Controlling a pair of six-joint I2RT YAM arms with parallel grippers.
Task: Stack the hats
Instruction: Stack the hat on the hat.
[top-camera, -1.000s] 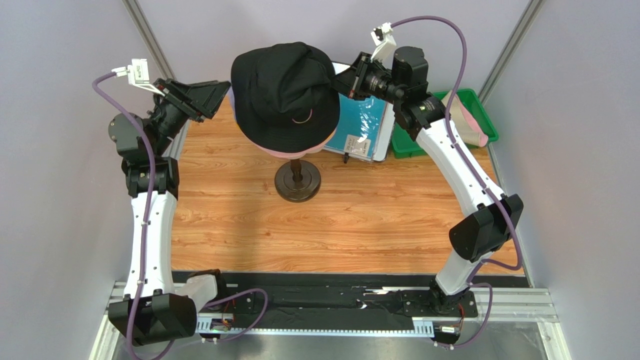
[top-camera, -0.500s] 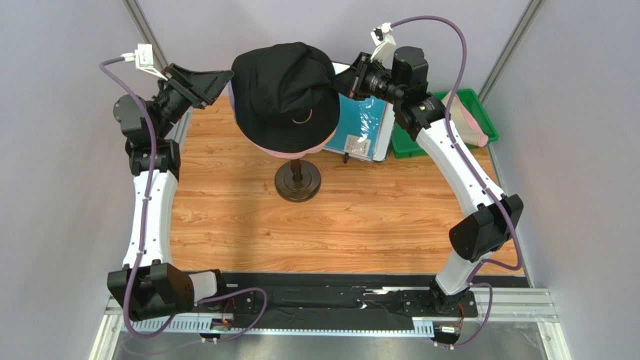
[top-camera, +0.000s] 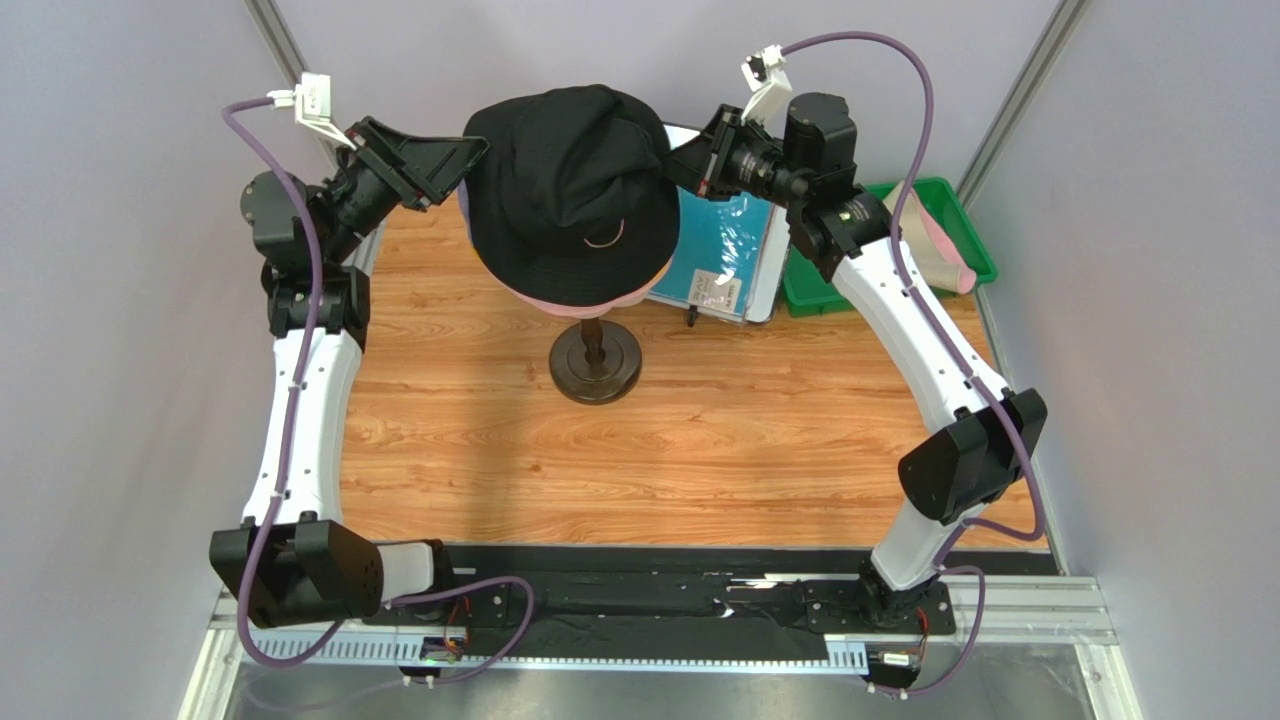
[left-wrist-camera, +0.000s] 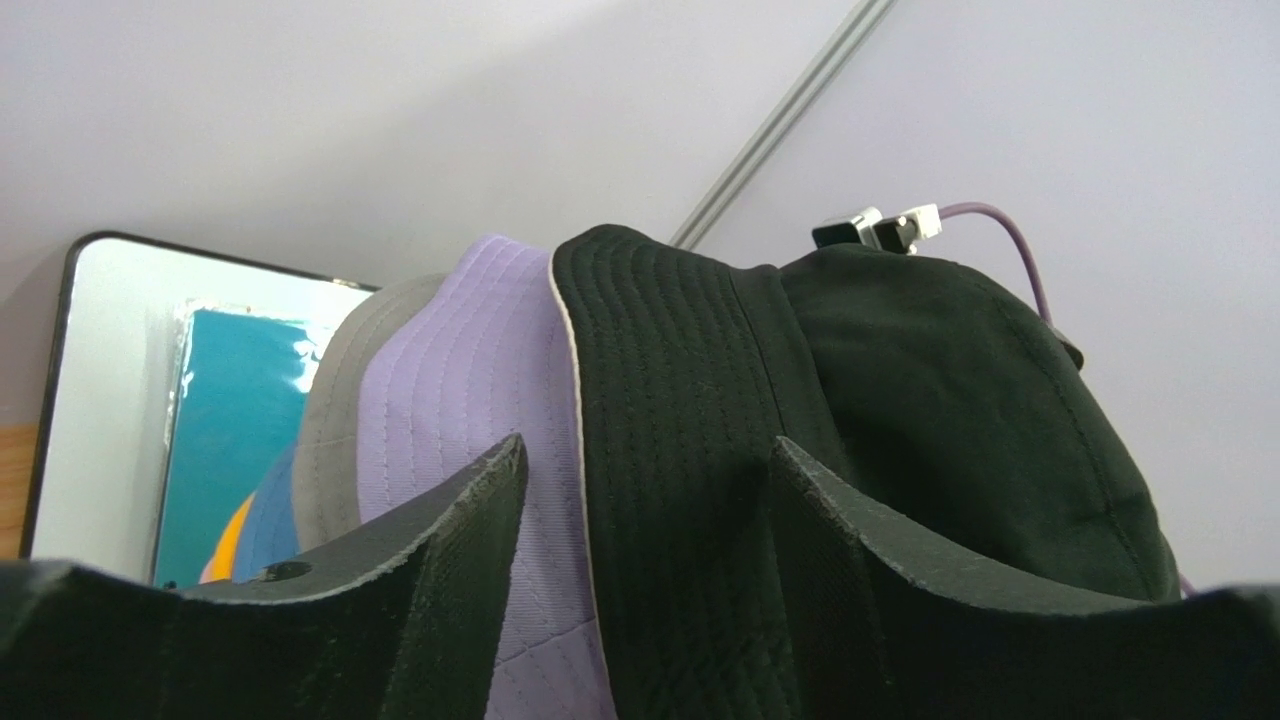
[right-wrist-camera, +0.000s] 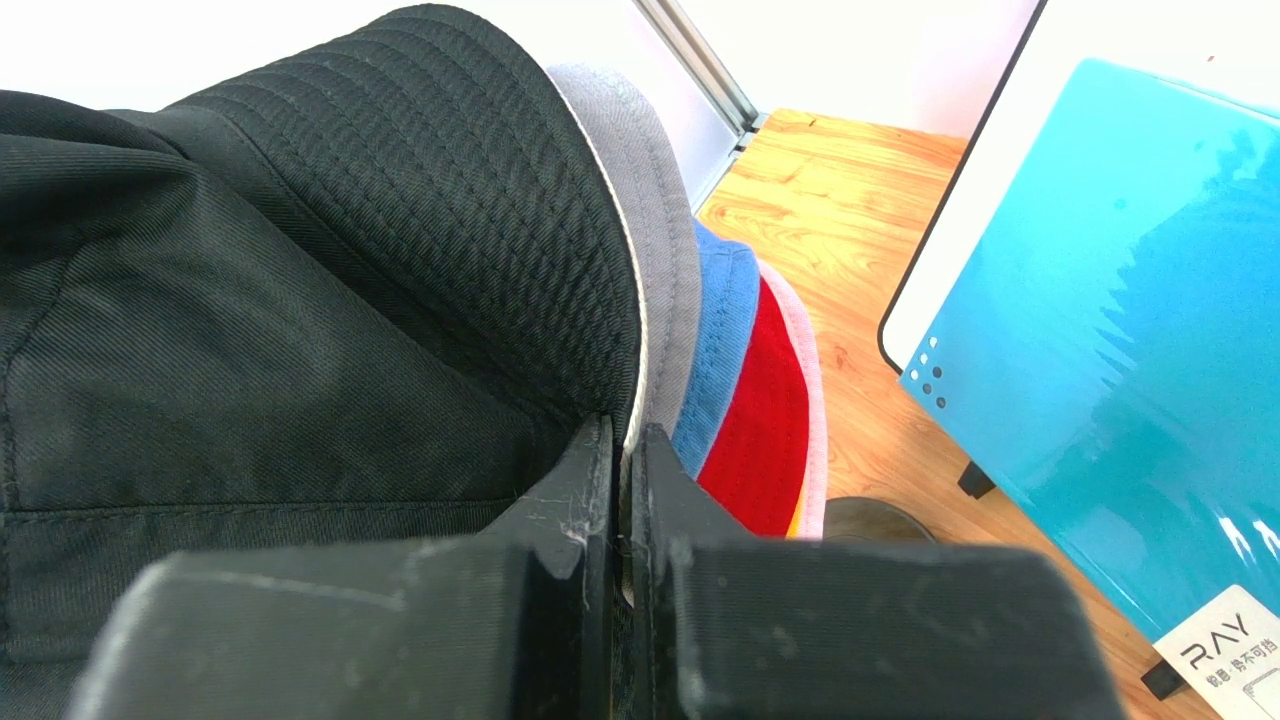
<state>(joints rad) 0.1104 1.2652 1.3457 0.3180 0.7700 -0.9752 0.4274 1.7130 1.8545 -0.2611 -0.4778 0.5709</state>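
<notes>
The black hat (top-camera: 571, 165) is pinched at its right brim edge by the clamped right gripper (right-wrist-camera: 624, 447), while the left gripper (left-wrist-camera: 646, 488) is held spread wide, empty, beside the left brim.

lower hats (right-wrist-camera: 747, 405) mostly hidden under black hat (top-camera: 568, 158); teal sheet (top-camera: 724, 243) part-covered

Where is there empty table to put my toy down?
The wooden table is bare from the stand's round base to the arms' mounts, and either side of that base out to each arm. The back is crowded: black hat, left gripper, right gripper, teal sheet, green bin.
</notes>
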